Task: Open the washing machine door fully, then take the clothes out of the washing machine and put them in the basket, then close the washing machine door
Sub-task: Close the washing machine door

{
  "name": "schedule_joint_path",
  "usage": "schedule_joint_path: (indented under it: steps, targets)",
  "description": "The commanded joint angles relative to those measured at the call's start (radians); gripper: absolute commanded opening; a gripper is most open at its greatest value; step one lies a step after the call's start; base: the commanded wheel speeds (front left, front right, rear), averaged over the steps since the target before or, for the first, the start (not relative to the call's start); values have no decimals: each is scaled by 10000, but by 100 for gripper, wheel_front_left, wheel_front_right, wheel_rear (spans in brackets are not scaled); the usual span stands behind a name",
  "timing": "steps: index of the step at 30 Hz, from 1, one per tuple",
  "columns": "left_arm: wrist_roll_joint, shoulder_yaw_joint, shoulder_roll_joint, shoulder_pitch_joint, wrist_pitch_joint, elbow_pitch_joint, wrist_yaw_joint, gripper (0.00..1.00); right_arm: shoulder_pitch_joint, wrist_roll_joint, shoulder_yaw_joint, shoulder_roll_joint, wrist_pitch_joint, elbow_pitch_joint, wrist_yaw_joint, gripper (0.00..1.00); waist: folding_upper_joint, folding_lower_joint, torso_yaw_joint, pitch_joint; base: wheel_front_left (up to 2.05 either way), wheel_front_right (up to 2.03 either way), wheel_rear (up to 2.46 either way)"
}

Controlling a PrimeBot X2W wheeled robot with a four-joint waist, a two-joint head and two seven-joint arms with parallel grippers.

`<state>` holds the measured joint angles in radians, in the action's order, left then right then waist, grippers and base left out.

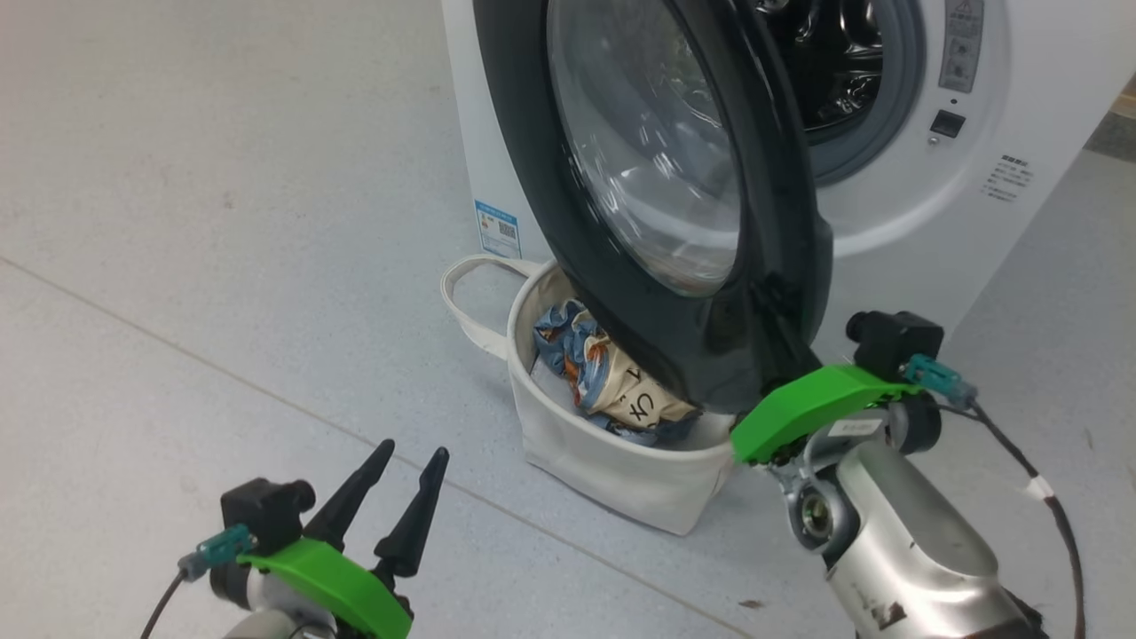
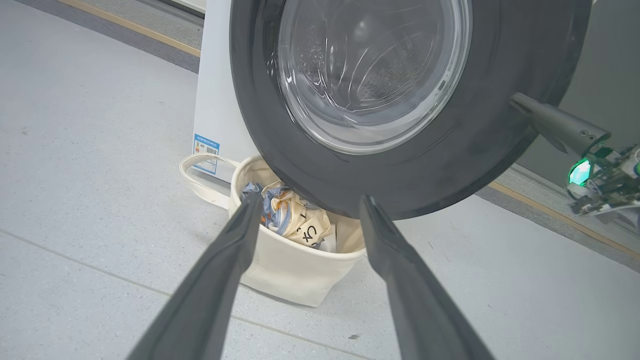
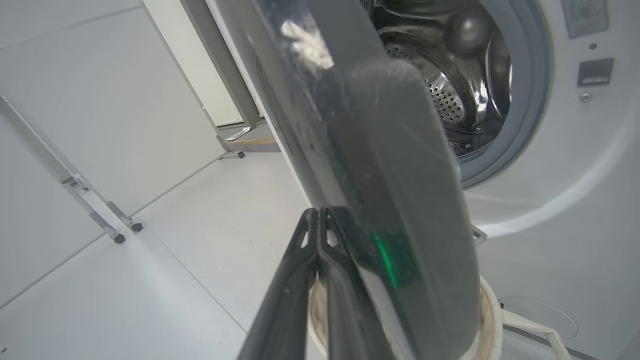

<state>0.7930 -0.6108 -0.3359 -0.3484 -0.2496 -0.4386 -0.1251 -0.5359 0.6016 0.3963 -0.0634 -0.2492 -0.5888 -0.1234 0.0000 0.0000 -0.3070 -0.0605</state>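
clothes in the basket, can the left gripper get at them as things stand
Only partly, likely: the washing machine door overhangs much of the basket, leaving the clothes exposed toward the open left gripper.

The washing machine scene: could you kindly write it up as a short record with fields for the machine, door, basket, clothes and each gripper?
washing machine: white front-loader; the visible part of its drum looks empty
door: partly open, swung outward
basket: on the floor before the machine, partly under the door's lower rim
clothes: bunched inside the basket
left gripper: open, holding nothing, apart from the door
right gripper: shut, tips at the door's black rim
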Motion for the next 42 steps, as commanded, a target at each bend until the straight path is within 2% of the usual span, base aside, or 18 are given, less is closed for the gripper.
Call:
schedule_joint_path:
  steps: [1, 8, 20, 25, 38, 42]
  targets:
    - [-148, 380, -132, -497, -122, 234, -56, 100, -523, -152, -202, 130, -124, 271, -73, 0, 0, 0, 27, -50, 0, 0, 0]
    - [-265, 431, 68, -473, -122, 343, -56, 100, -1202, -485, -1313, 130, -125, -39, -73, 0, 0, 0, 16, -576, 0, 0, 0]
    - [-552, 629, 750, -773, -122, 573, -56, 100, -3887, -2618, -4129, 130, -125, -1721, -73, 0, 0, 0, -412, -2065, 0, 0, 0]
    - [-584, 704, 989, -969, -122, 497, -56, 100, -4557, -3308, -5130, -62, -125, -2109, -73, 0, 0, 0, -622, -2387, 0, 0, 0]
    - [-645, 850, 1205, -1029, -122, 478, -56, 100, -5432, -4074, -6660, -631, -126, -2298, -73, 0, 0, 0, -761, -2847, 0, 0, 0]
    - [-645, 866, 1212, -1056, -122, 461, -56, 100, -5554, -4155, -6570, -620, -126, -2309, -73, 0, 0, 0, -703, -2918, 0, 0, 0]
